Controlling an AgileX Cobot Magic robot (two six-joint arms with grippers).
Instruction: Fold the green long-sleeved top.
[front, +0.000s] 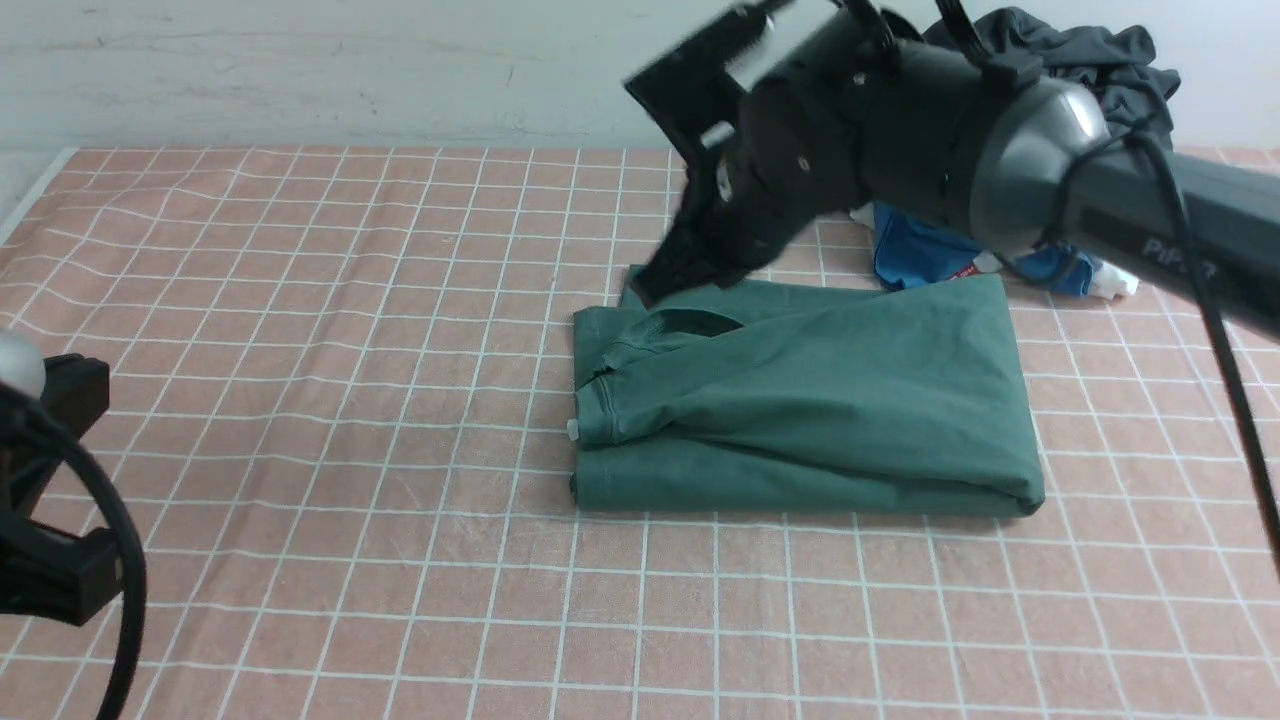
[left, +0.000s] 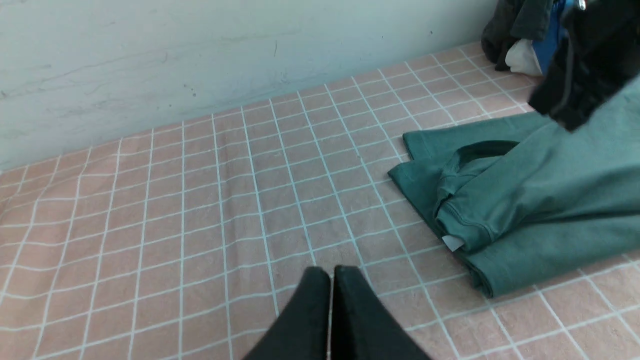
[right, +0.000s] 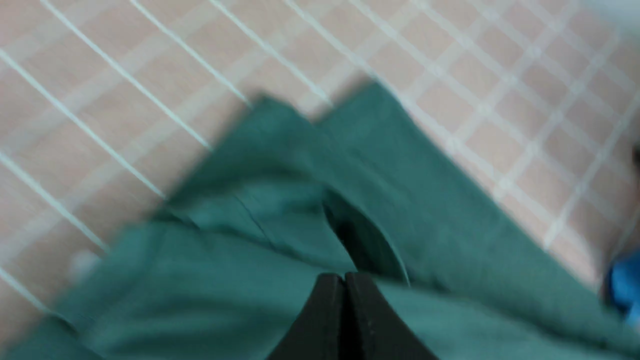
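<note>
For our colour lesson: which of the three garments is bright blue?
The one at the back right, beneath the charcoal garment; the third is green.
</note>
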